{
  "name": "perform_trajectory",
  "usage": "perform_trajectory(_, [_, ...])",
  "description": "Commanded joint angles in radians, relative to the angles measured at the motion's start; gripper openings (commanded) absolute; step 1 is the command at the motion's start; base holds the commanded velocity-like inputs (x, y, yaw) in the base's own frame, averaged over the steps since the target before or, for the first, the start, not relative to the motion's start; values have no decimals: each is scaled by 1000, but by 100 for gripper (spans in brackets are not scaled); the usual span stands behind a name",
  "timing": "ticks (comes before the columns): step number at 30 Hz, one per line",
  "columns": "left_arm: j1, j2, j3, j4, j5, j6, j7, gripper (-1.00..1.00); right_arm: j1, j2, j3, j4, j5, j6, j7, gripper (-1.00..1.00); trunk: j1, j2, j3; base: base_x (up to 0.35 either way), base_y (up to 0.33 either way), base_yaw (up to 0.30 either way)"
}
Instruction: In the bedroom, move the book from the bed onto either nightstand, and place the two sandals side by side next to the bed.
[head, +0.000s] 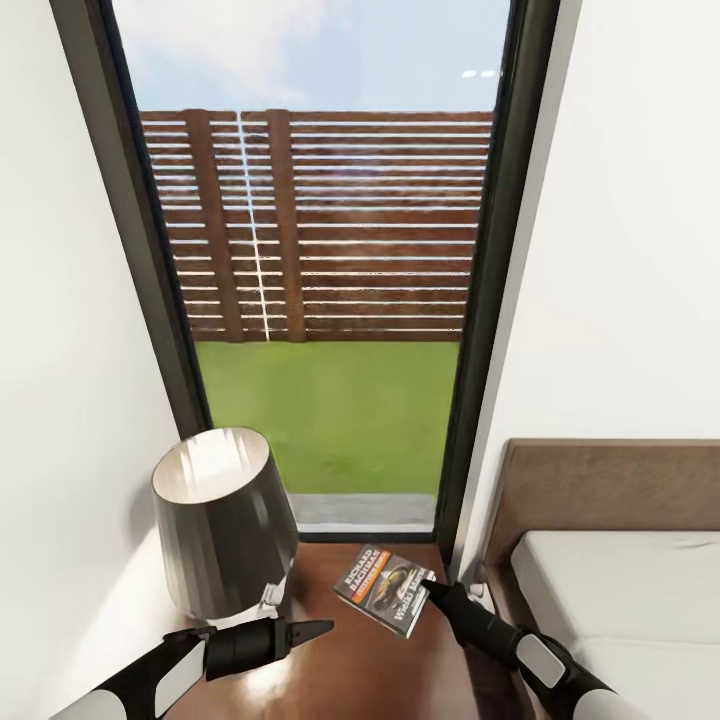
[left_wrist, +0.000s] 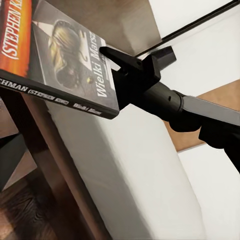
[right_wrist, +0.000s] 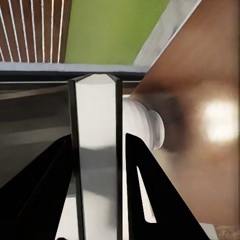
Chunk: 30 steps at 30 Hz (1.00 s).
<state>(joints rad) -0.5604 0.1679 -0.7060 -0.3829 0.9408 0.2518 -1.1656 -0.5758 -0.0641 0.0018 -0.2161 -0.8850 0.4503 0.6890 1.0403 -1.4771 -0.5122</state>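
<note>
Tall dark-framed window (head: 320, 260) dead centre, daylight coming thru. White walls (head: 640, 250) either side of it. Beyond the glass: green lawn (head: 325, 410), brown slatted fence (head: 330, 225) behind that, pale blue sky w/ thin cloud above. Below window, left: table lamp (head: 222, 520), dark grey shade, white inside, white base.
</note>
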Motion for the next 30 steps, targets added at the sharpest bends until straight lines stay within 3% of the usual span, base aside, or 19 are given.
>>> perform_trajectory(1, [-1, 1, -6, -1, 10, 10, -1, 100, -1, 0, 0, 0, -8, 8, 0, -100, 4, -8, -4, 0, 0, 0])
perform_trajectory(22, [-1, 1, -6, 1, 10, 10, 0, 100, -1, 0, 0, -4, -9, 11, 10, -100, 84, -155, -70, 0, 0, 0])
perform_trajectory(26, [-1, 1, -6, 1, 10, 10, 0, 100, -1, -1, 0, -5, -9, 11, 69, -100, 100, -183, -83, 0, 0, 0])
perform_trajectory(30, [-1, 1, -6, 1, 10, 10, 0, 100, 0, -1, 0, -4, -9, 11, 85, -100, 115, -211, -95, 0, 0, 0])
